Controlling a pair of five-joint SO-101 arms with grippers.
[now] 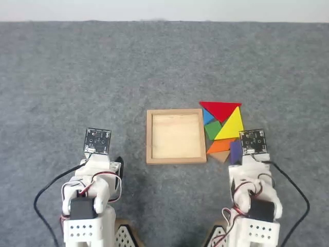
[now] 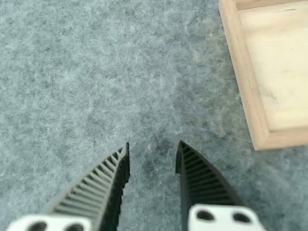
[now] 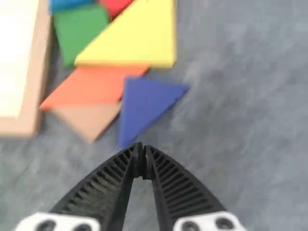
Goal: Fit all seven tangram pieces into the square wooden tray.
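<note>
Nearest us, the left gripper (image 2: 153, 144) is released, jaws spread above the grey counter (image 2: 86, 72). The right gripper (image 3: 140, 150) is clenched on nothing, its tip near the violet triangle (image 3: 144, 103). Farther up, at the centre of the high view, lies the wooden tray (image 1: 176, 161). The tangram pieces (image 1: 226, 131) cluster just beside its right rim, all outside it. The red triangle (image 1: 220, 109) lies farthest, with the yellow triangle (image 1: 232, 126) below it.

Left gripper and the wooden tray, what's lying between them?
Only bare grey mat separates the left gripper from the wooden tray; the left wrist view shows it.
</note>
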